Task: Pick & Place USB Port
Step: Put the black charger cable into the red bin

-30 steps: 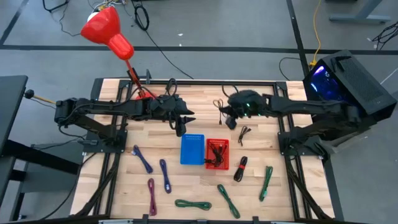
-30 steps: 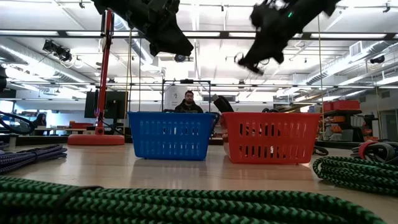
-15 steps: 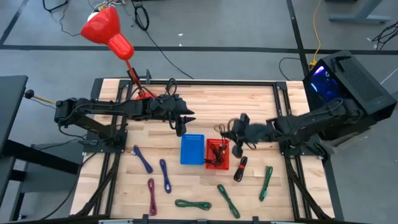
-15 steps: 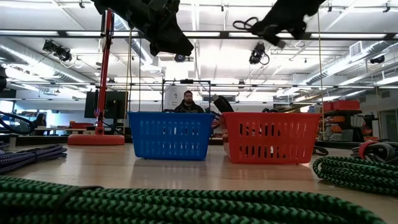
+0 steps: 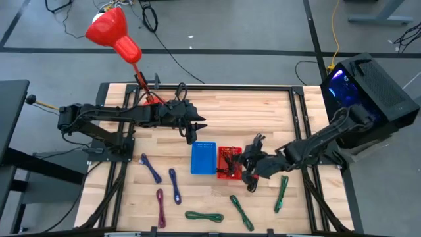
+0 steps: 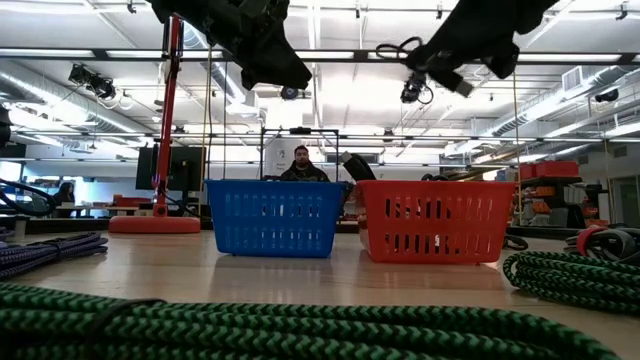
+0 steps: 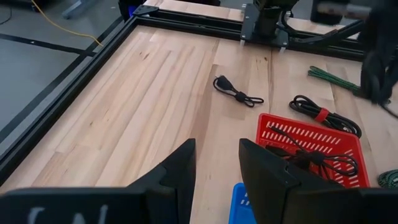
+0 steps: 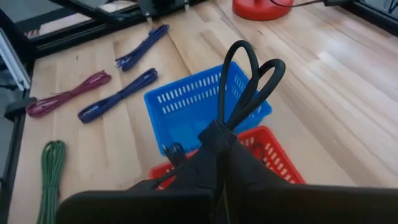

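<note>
My right gripper (image 5: 245, 164) hangs over the right side of the red basket (image 5: 229, 163), shut on a coiled black cable (image 8: 247, 81). The cable also shows high above the baskets in the low view (image 6: 400, 46). The red basket holds other black cables (image 7: 305, 158). The blue basket (image 5: 204, 158) stands against its left side. My left gripper (image 5: 191, 129) hovers open beyond the blue basket's far side, touching nothing (image 7: 217, 163). My right gripper pinches the black cable's bundle between its two shut fingers (image 8: 214, 140). The looped end (image 8: 239, 59) sticks out past the fingertips. The cable is lifted clear above the red basket, and a connector end (image 6: 412, 90) dangles below the gripper.
One loose black cable (image 5: 258, 140) lies beyond the red basket; a black one with a red tie (image 5: 254, 179) lies to the basket's near right. Green cables (image 5: 281, 192) (image 5: 241, 210) (image 5: 204, 215) and purple ones (image 5: 150, 168) (image 5: 175, 185) (image 5: 160, 207) lie near the table's front. A red lamp (image 5: 113, 31) stands at the far left.
My right gripper has carried the black cable from the table's far middle toward the near edge, ending over the red basket's right side, and has turned about on the way. It stays shut on the cable. My left arm has kept still.
</note>
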{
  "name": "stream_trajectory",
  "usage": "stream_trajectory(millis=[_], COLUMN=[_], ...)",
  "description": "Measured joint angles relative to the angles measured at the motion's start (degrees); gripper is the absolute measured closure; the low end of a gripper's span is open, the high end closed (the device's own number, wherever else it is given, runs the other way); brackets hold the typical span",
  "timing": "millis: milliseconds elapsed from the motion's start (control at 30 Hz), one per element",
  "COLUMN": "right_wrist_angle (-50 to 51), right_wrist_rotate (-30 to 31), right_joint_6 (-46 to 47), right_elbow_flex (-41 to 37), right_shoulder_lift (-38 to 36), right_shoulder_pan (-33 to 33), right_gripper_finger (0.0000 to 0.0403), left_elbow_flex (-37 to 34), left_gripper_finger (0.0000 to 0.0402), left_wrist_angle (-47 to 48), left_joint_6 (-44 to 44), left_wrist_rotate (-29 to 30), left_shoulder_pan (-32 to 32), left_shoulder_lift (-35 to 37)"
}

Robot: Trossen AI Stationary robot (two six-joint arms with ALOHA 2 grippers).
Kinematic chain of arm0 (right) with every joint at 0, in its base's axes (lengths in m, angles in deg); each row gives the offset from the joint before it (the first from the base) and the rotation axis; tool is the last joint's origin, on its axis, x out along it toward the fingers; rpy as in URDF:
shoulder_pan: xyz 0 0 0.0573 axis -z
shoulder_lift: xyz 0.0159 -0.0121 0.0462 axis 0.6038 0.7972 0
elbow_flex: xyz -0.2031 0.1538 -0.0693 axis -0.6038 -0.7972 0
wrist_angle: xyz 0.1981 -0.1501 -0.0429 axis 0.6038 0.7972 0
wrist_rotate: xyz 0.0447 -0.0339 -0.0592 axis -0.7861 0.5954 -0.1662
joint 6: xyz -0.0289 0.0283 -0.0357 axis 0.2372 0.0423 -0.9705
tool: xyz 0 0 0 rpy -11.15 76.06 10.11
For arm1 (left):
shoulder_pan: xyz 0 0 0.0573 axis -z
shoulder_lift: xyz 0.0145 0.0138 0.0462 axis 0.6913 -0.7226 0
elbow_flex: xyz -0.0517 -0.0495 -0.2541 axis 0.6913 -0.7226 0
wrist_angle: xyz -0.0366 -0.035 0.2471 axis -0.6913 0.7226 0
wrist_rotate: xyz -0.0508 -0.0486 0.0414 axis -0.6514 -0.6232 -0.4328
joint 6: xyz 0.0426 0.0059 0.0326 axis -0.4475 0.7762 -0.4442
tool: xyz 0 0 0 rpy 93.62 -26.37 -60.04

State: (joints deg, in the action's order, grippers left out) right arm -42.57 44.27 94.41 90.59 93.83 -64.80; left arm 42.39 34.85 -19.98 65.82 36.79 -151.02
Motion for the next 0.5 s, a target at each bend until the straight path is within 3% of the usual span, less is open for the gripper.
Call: stream_trajectory(millis=[200, 500], right_wrist_angle=[-5.50, -4.62], right_wrist_rotate=[-0.01, 2.07], right_joint_6=[0.04, 4.52], right_elbow_flex=[-0.02, -0.04], right_shoulder_lift=[5.82, 10.73], right_shoulder_pan=[-0.07, 0.78], right_gripper_finger=[0.0402, 0.0402], left_elbow_flex=[0.00, 0.00], left_gripper_finger=[0.0275, 0.0275], left_wrist_angle=[0.02, 0.10], left_joint_6=[-0.11, -0.15], left_wrist_rotate=[0.25, 0.63], left_shoulder_pan=[0.00, -0.02], left_shoulder_lift=[0.00, 0.00])
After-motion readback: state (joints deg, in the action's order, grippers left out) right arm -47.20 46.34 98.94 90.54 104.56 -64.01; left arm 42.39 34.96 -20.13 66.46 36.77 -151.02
